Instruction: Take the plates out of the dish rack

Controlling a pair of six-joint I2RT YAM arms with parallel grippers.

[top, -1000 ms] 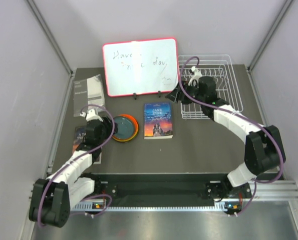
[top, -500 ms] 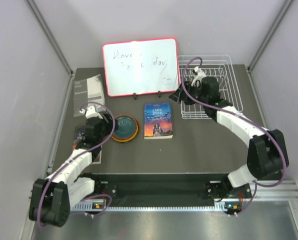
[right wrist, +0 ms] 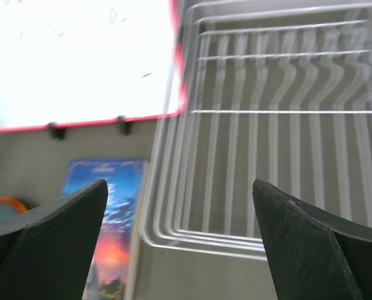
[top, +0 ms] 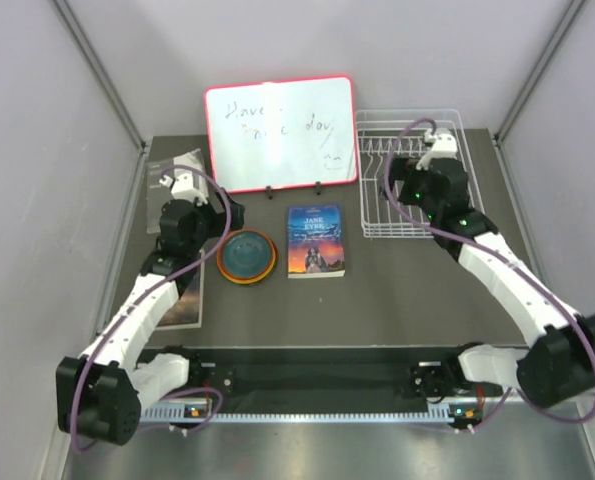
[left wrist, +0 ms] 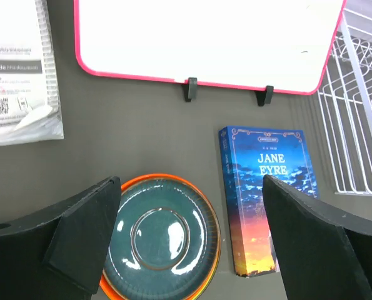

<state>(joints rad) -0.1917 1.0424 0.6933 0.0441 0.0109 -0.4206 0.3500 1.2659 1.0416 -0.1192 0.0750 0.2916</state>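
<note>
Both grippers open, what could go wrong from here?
The left gripper hangs open over the teal plate stacked on the orange plate; a careless sideways retreat might nudge the stack toward the Jane Eyre book.
The right gripper is above the dish rack wires; dipping may snag a finger.

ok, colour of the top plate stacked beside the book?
Dark teal; the top plate sits on an orange plate. Left wrist view shows it best.
</note>
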